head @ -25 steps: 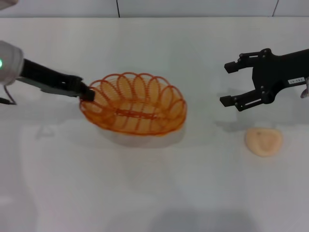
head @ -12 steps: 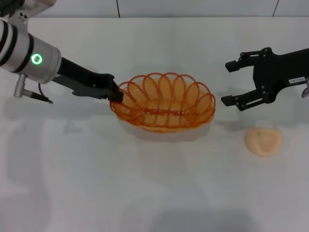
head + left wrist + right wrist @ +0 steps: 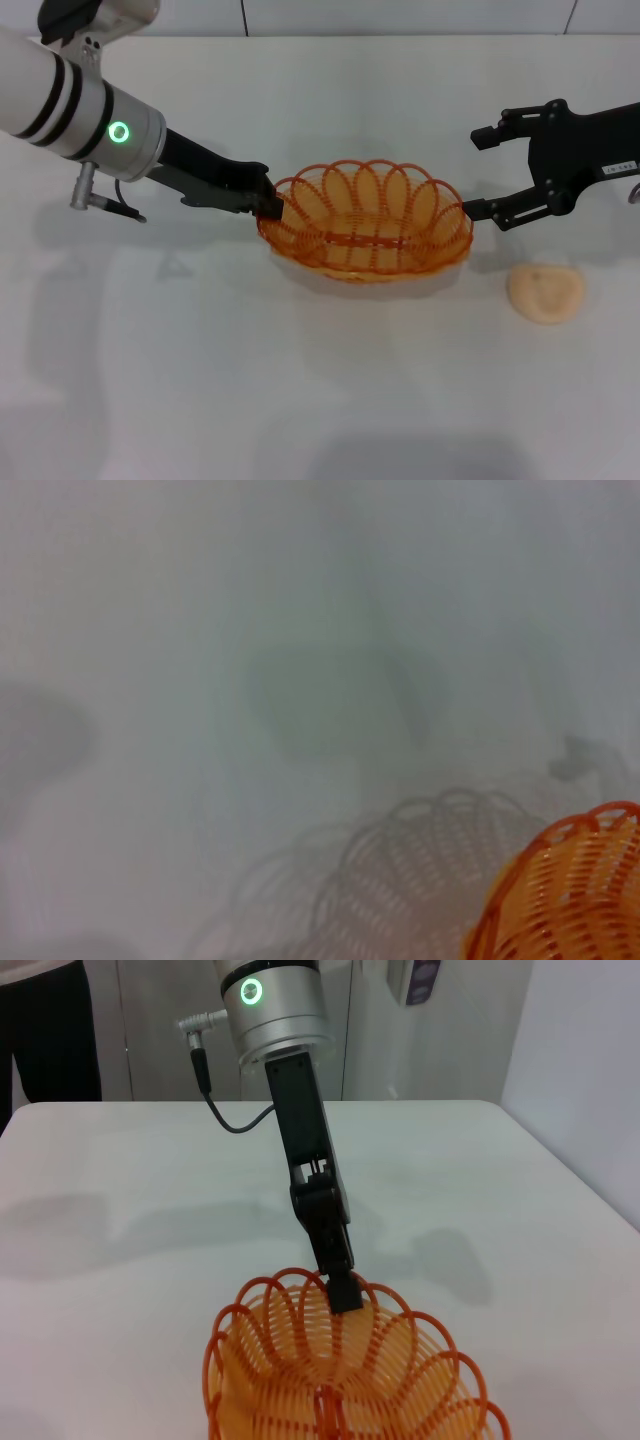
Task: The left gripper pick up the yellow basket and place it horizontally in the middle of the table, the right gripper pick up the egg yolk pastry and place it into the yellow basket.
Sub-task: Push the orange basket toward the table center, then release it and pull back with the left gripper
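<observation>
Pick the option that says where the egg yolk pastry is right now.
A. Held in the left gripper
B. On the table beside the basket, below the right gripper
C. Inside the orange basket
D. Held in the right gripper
B: the egg yolk pastry lies on the bare table, outside the orange basket, with the right gripper open above it and the left gripper shut on the basket's rim.
</observation>
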Robot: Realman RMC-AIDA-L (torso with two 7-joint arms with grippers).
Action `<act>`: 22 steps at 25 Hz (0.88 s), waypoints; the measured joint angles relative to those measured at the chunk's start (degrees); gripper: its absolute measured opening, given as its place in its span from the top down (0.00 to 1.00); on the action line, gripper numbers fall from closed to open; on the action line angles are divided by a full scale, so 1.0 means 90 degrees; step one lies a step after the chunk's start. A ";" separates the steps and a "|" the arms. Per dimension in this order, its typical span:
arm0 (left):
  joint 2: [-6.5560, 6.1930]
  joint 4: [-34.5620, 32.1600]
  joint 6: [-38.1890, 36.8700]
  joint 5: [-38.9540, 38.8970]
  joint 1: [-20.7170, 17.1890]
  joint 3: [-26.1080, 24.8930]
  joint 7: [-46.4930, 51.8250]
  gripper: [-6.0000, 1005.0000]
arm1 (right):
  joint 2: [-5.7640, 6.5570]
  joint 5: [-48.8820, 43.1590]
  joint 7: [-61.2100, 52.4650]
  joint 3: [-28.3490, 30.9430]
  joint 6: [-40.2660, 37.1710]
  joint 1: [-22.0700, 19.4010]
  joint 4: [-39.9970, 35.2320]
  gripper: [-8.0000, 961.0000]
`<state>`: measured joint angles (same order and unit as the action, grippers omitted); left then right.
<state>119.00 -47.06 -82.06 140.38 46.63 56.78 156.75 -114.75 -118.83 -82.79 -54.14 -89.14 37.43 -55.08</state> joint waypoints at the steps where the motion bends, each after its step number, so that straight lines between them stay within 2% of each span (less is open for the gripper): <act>1: 0.0000 0.0018 0.0019 -0.0015 -0.0006 0.0006 0.0001 0.89 | -0.0003 0.0000 0.0000 -0.0002 -0.0006 -0.0012 -0.0017 0.09; 15: 0.0006 0.0070 0.0130 0.0027 -0.0084 0.0019 0.0177 0.87 | -0.0002 0.0001 0.0066 -0.0016 0.0003 -0.0059 -0.0042 0.09; 20: -0.0003 0.0121 0.0077 0.0021 -0.0084 0.0019 0.0181 0.64 | -0.0003 -0.0001 0.0079 -0.0020 0.0012 -0.0066 -0.0032 0.09; 22: -0.0017 0.0183 0.0046 0.0015 -0.0084 0.0019 0.0174 0.60 | -0.0002 -0.0003 0.0079 -0.0020 0.0013 -0.0067 -0.0027 0.09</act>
<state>118.85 -45.41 -81.65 140.51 45.87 56.96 158.32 -114.78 -118.86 -82.08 -54.32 -89.02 36.83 -55.33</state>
